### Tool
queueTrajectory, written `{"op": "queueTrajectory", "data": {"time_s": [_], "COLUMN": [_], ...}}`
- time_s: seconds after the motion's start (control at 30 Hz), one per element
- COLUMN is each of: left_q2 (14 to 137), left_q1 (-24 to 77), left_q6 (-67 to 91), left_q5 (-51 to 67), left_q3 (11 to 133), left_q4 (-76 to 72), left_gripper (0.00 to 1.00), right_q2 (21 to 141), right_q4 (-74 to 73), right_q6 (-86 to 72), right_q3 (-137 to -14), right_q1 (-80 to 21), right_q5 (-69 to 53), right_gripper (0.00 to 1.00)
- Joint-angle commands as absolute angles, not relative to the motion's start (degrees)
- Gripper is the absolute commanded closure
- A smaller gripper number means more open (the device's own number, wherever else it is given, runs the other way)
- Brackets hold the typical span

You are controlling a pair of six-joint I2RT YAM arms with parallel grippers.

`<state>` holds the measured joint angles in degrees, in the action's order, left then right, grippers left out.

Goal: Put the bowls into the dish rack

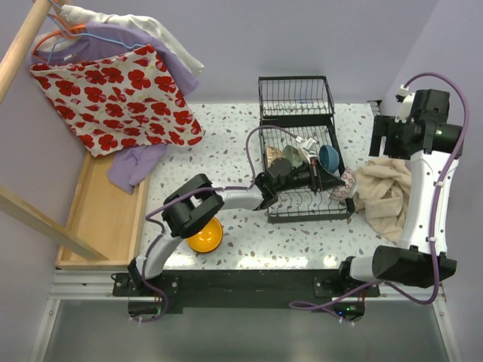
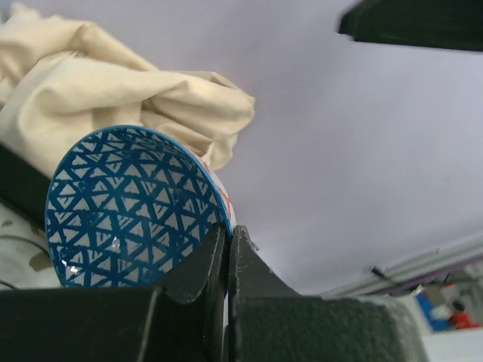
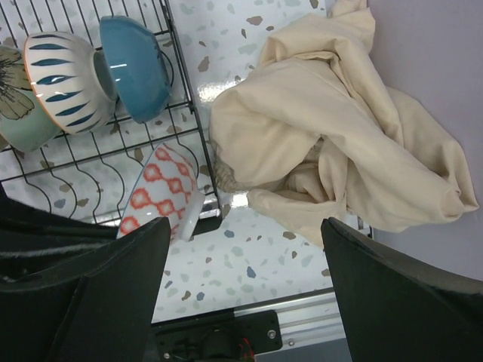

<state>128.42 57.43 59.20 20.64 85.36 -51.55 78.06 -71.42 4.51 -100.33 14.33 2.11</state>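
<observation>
Blue-and-white patterned bowl [image 2: 128, 204]: tilted on edge at the dish rack's [image 1: 302, 213] near right corner. My left gripper [image 2: 228, 234] is clamped on its rim. My right gripper [image 3: 245, 230] hangs above the beige cloth [image 3: 332, 136], jaws spread wide, holding nothing. Orange bowl [image 1: 205, 236] lies outside the rack.

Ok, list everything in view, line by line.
dish rack: one, black wire, centre of the scene
racked bowls: at least three, pale green, blue-striped white, plain blue, on edge
patterned bowl: one, red-on-white outside, blue lattice inside, rack's right edge
orange bowl: one, orange-yellow, near side, left of rack
cloth: one, beige, right of rack
wooden tray: one, light wood, left edge
hanging clothes: several, red-flowered, lilac, white, far left
left pincer: one, black, shut on patterned bowl
right pincer: one, black, open above cloth
</observation>
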Motion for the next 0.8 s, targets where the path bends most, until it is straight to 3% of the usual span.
{"op": "queueTrajectory", "data": {"time_s": [0.0, 0.4, 0.77], "left_q2": [129.5, 132.3, 134.7], "left_q1": [58.7, 59.9, 59.8], "left_q6": [75.8, 94.5, 100.0], "left_q5": [10.7, 5.6, 2.7], "left_q3": [91.2, 95.0, 96.1], "left_q4": [-52.9, -32.3, -26.1], "left_gripper": [1.0, 1.0, 1.0], "right_q2": [79.1, 79.5, 78.7], "right_q4": [-70.8, -69.6, -69.3], "right_q6": [4.5, 4.4, 4.5], "right_q3": [-99.6, -94.8, -92.1], "right_q1": [14.7, 14.7, 14.7], "right_q5": [2.8, 2.0, 2.2], "right_gripper": [0.15, 0.16, 0.16]}}
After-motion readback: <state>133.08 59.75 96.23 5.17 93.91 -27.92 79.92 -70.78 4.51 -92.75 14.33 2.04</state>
